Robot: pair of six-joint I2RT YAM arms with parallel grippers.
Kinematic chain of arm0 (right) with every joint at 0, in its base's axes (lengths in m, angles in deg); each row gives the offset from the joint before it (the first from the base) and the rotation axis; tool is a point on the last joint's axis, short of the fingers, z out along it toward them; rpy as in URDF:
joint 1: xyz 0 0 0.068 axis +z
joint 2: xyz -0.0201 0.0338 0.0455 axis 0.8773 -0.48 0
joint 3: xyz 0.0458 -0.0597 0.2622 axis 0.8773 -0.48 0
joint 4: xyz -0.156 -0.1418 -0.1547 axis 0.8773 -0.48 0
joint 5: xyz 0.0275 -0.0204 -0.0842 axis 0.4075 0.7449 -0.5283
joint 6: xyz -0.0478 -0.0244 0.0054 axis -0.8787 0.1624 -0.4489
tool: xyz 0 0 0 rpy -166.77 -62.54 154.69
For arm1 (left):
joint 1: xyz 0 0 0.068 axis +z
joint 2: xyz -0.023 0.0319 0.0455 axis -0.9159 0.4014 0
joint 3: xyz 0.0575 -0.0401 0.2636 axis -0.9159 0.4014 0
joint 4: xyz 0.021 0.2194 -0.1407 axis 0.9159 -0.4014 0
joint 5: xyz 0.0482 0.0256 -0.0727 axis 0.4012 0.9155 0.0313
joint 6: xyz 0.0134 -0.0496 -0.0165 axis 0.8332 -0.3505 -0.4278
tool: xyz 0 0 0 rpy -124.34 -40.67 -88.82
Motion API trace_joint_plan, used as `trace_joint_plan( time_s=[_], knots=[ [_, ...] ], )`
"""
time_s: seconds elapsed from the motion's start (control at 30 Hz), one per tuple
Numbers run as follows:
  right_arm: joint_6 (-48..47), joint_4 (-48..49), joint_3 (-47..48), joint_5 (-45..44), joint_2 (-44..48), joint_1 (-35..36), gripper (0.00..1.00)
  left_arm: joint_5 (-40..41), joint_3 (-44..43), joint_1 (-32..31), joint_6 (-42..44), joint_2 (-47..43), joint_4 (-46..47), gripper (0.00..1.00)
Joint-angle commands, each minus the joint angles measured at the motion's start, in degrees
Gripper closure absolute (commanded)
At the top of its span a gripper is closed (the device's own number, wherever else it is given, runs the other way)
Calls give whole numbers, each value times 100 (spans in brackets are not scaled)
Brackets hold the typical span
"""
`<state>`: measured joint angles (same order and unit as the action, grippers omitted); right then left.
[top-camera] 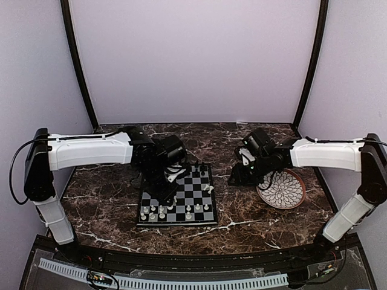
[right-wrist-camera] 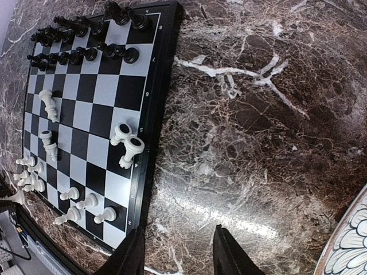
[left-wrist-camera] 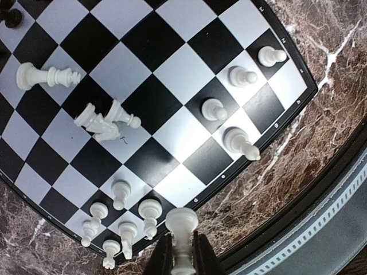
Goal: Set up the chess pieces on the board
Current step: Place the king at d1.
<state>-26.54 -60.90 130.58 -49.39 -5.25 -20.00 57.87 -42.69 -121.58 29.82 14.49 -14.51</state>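
The board lies mid-table, also in the left wrist view and right wrist view. Black pieces stand in its far rows. White pieces stand in the near rows; several white pieces lie toppled mid-board and by the right rim. My left gripper is shut on a white piece above the board's near edge; it hovers over the board's left part. My right gripper is open and empty over bare marble right of the board.
A round white petal-patterned plate with a brown rim sits right of the board, beneath my right arm; its edge shows in the right wrist view. A dark marble tabletop surrounds the board. A black rail runs along the near edge.
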Motion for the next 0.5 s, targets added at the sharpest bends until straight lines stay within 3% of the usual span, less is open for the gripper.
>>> trace_joint_plan(
  time_s=[0.0, 0.47],
  knots=[
    [-141, 25, 235, -75, -120, 60, 58, -47, 306, -46, -266, -18, 50, 100],
    [-266, -66, 357, -27, -228, 60, 58, -216, 622, -48, -356, 133, 506, 100]
  ],
)
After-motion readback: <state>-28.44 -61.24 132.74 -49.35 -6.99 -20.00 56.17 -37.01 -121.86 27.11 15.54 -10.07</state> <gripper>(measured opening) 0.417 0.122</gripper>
